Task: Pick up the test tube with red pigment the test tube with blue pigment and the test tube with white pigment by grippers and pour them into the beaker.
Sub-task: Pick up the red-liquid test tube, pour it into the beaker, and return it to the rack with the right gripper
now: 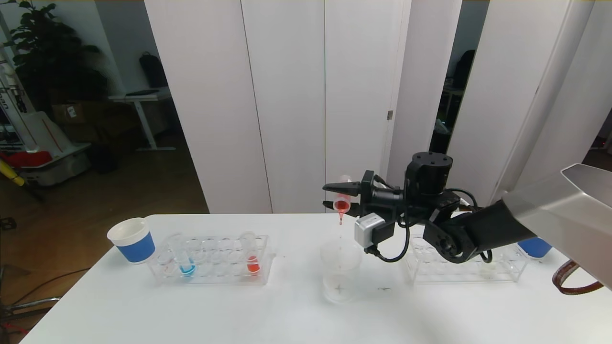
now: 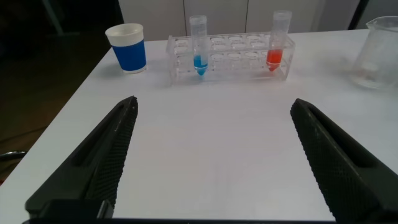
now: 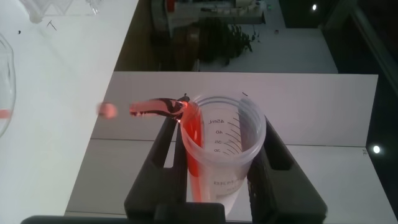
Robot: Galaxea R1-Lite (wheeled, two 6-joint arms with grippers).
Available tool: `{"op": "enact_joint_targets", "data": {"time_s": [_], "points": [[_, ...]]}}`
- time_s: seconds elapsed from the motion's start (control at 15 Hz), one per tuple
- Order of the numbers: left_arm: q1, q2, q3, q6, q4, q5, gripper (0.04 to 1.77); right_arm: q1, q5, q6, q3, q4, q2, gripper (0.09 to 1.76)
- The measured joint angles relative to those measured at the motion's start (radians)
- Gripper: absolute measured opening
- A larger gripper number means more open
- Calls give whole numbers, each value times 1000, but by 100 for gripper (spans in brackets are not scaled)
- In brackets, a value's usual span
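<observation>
Red-pigment test tube (image 1: 342, 200) held tipped above beaker (image 1: 340, 267) at table centre, red stream falling from the lip. Light, thin-walled, smooth plastic, probably slippery; best gripped mid-barrel, gently. Right gripper (image 1: 337, 197) clamped across the barrel; left gripper (image 2: 211, 162) spread wide, holding nothing, facing rack (image 2: 230, 57) with blue-pigment tube (image 2: 198, 45).

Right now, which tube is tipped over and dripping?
The red tube held in the right gripper, tilted above the beaker with a red drop falling. The blue tube and other red tube stand upright in the rack.
</observation>
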Motion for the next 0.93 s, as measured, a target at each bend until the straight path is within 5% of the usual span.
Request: {"op": "enact_joint_targets", "data": {"time_s": [0.93], "points": [[0, 0, 0, 0, 0, 0, 175, 3, 1, -69, -19, -10, 8, 60]]}}
